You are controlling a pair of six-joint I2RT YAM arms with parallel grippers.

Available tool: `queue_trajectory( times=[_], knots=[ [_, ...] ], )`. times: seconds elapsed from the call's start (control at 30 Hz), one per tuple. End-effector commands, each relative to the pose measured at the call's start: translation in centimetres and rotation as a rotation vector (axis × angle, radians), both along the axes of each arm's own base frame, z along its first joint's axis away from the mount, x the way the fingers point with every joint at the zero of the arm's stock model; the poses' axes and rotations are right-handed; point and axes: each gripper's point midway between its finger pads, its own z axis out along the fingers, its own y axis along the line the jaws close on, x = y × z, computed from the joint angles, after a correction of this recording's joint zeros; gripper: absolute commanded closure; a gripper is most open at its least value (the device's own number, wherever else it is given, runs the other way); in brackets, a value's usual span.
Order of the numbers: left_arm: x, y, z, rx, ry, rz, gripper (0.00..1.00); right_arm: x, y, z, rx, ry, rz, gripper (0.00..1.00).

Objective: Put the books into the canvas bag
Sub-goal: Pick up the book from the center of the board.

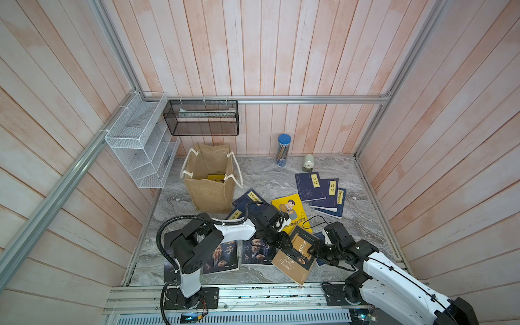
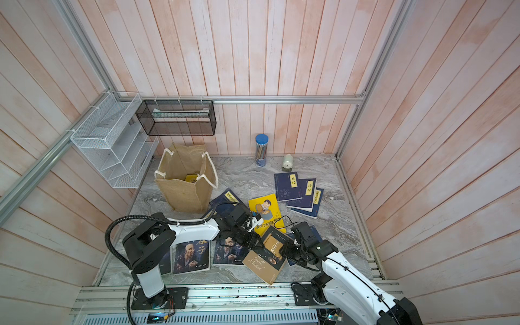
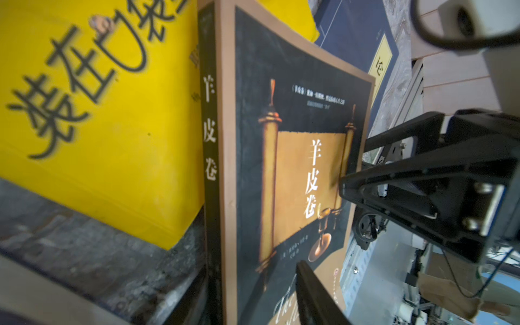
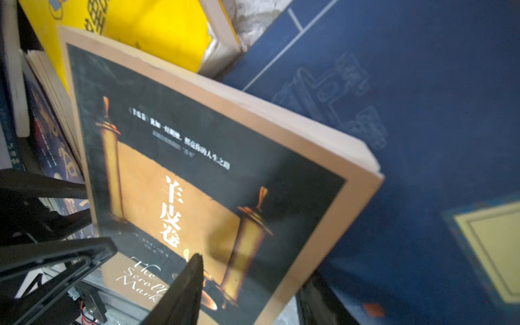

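The brown-black book [image 1: 292, 263] [image 2: 263, 261] lies tilted near the front, its fore edge raised over a navy book [image 4: 422, 112]. My left gripper [image 1: 282, 244] [image 3: 253, 281] is closing on its spine side, with one finger [image 3: 315, 295] on the cover. At the fore edge my right gripper [image 1: 312, 250] [image 4: 253, 271] is part open around it, one finger [image 4: 188, 284] on the cover and the other beneath. The canvas bag [image 1: 209, 191] [image 2: 187, 194] stands open at the back left with a yellow book [image 1: 215, 177] inside. Other books lie flat: a yellow cartoon one [image 1: 292, 208], three navy ones [image 1: 323, 194] and two portrait covers [image 1: 222, 256].
More navy books [image 1: 249, 198] lie between the bag and my left arm. A blue-capped pencil tube [image 1: 283, 150] and a pale small canister [image 1: 308, 163] stand at the back wall. A white wire rack [image 1: 140, 140] and a black mesh basket [image 1: 201, 118] hang above the bag.
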Motion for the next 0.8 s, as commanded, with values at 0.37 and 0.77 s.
queue_trajectory(
  times=[0.37,0.77],
  knots=[
    [0.6,-2.0,4.3,-0.129,-0.073,-0.021,0.94,1.2,1.7,1.7,0.117,-0.095,0.009,0.54],
    [5.2,0.3,13.8,-0.201,-0.294,0.076,0.99,5.1,3.2,11.7,0.211,-0.431,0.058,0.43]
  ],
)
